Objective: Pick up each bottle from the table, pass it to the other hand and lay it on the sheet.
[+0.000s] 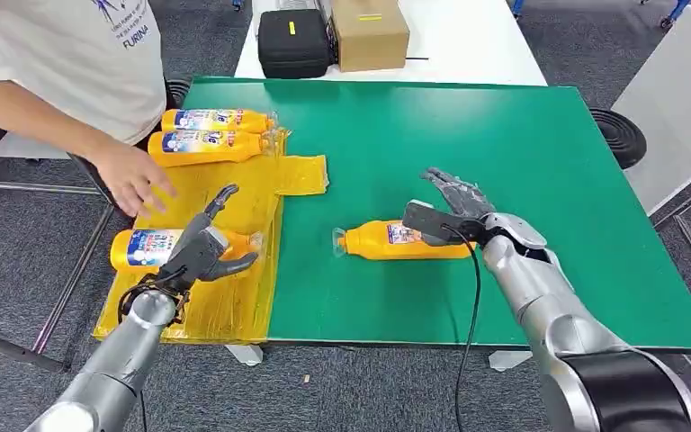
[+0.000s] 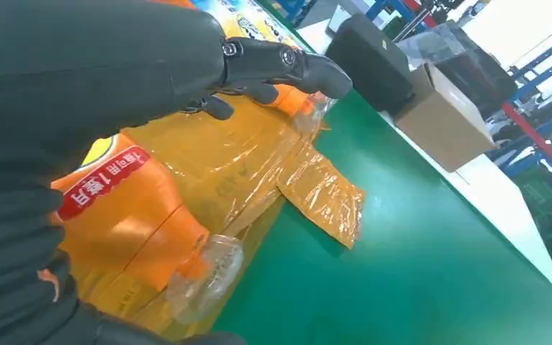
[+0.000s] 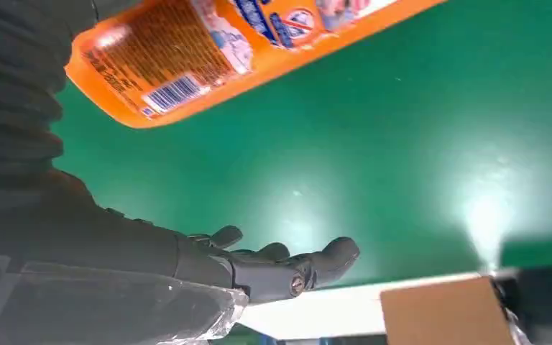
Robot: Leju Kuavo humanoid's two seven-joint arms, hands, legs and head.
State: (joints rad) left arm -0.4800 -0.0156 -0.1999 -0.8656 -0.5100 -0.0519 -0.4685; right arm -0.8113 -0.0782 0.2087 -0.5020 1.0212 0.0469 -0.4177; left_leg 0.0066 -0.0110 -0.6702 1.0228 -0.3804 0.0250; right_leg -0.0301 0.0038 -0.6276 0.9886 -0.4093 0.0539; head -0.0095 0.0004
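Observation:
An orange bottle (image 1: pixel 394 241) lies on its side on the green table (image 1: pixel 468 135), cap toward the sheet. My right hand (image 1: pixel 450 209) is at its base end, fingers spread behind it and thumb over it, holding nothing; the right wrist view shows that bottle (image 3: pixel 208 57) beside the open right hand (image 3: pixel 187 259). On the yellow sheet (image 1: pixel 234 306) lies another orange bottle (image 1: pixel 142 248), with my left hand (image 1: pixel 202 254) open just over its neck end. The left wrist view has this bottle (image 2: pixel 126 208) under the palm with the fingers (image 2: pixel 287 68) stretched out. Two more bottles (image 1: pixel 211 133) lie at the sheet's far end.
A person stands at the far left, one hand (image 1: pixel 133 178) hovering over the sheet between the bottles. A black case (image 1: pixel 294 40) and a cardboard box (image 1: pixel 369 31) sit on the white table behind. The green table's front edge runs near both my arms.

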